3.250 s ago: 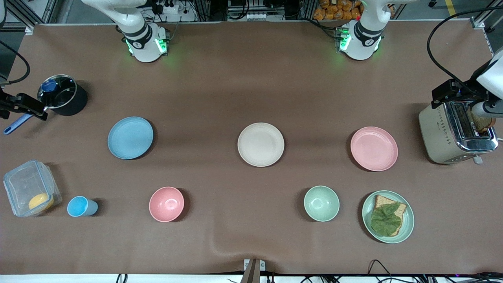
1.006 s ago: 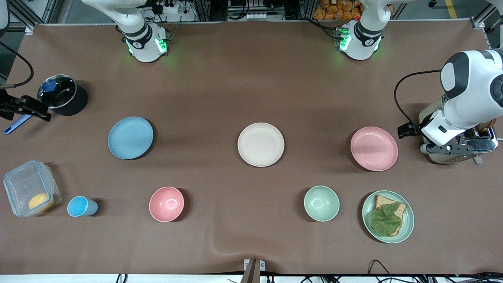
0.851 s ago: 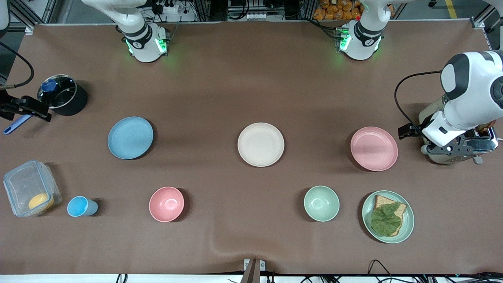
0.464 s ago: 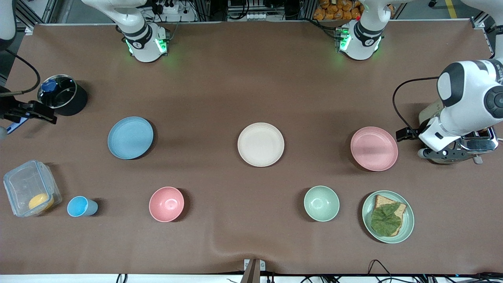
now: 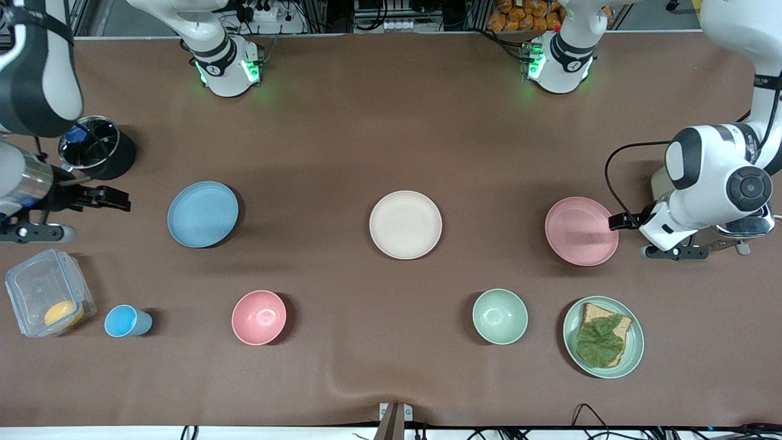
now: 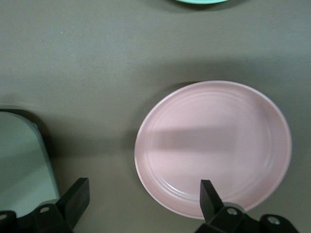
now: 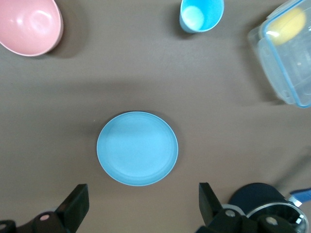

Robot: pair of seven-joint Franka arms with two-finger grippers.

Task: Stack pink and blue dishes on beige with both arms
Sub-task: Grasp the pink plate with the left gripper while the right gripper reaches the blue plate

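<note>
Plates lie apart: beige plate [image 5: 405, 224] mid-table, pink plate [image 5: 581, 231] toward the left arm's end, blue plate [image 5: 202, 214] toward the right's. I'd lower the left gripper [image 6: 141, 204] and right gripper [image 7: 141, 204], both spread wide, straddling each rim squarely.

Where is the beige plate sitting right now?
In the front view, the beige plate lies mid-table, between the blue plate and pink plate, with nothing on it.

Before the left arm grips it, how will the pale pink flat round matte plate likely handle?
The pale pink flat round matte plate looks rigid, so it should lift without flexing. Its rim is shallow and it lies flat on the brown table cover, so getting under the edge may be awkward. It probably slides rather than tips if pushed.
</note>
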